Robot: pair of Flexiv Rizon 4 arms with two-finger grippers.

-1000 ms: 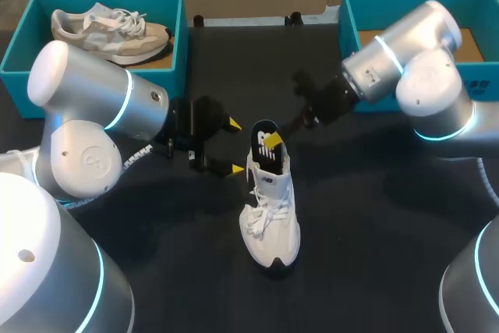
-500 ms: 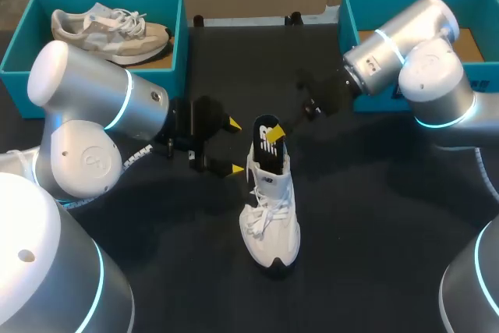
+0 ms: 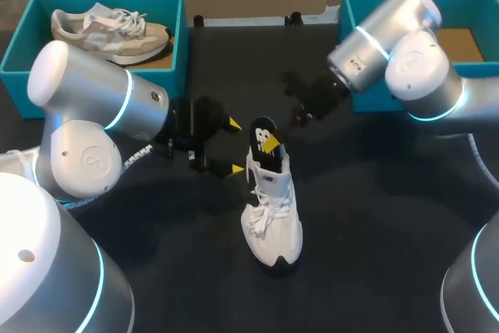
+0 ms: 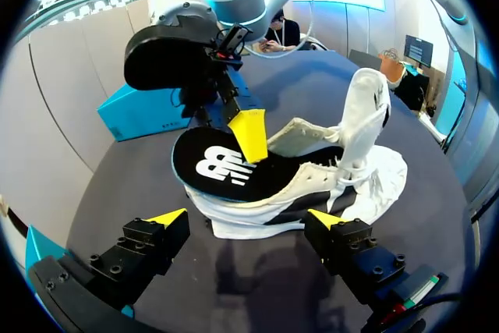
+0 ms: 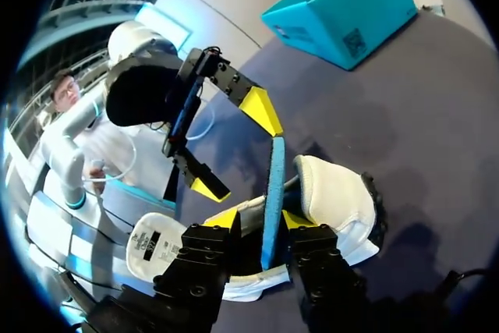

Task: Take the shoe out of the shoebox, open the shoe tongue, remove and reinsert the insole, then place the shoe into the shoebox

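Observation:
A white shoe (image 3: 273, 208) stands on the black table, toe toward me, tongue pulled up. A black insole (image 3: 263, 134) sticks upright out of its heel opening. My right gripper (image 3: 269, 143) reaches in from the far right and straddles the insole's top. In the right wrist view the insole's blue edge (image 5: 273, 185) stands between the yellow fingertips (image 5: 222, 218) with a small gap on each side, so the right gripper (image 5: 259, 220) is open. My left gripper (image 3: 234, 146) hangs wide open just left of the shoe (image 4: 366, 177), holding nothing.
A teal shoebox (image 3: 15, 52) at the back left holds a beige shoe (image 3: 109, 30). Another teal shoebox (image 3: 355, 5) with a bare brown floor sits at the back right, partly behind my right arm.
My right arm has swung left and farther back at the elbow. Its fingers have parted around the insole. The left arm and the shoe have stayed put.

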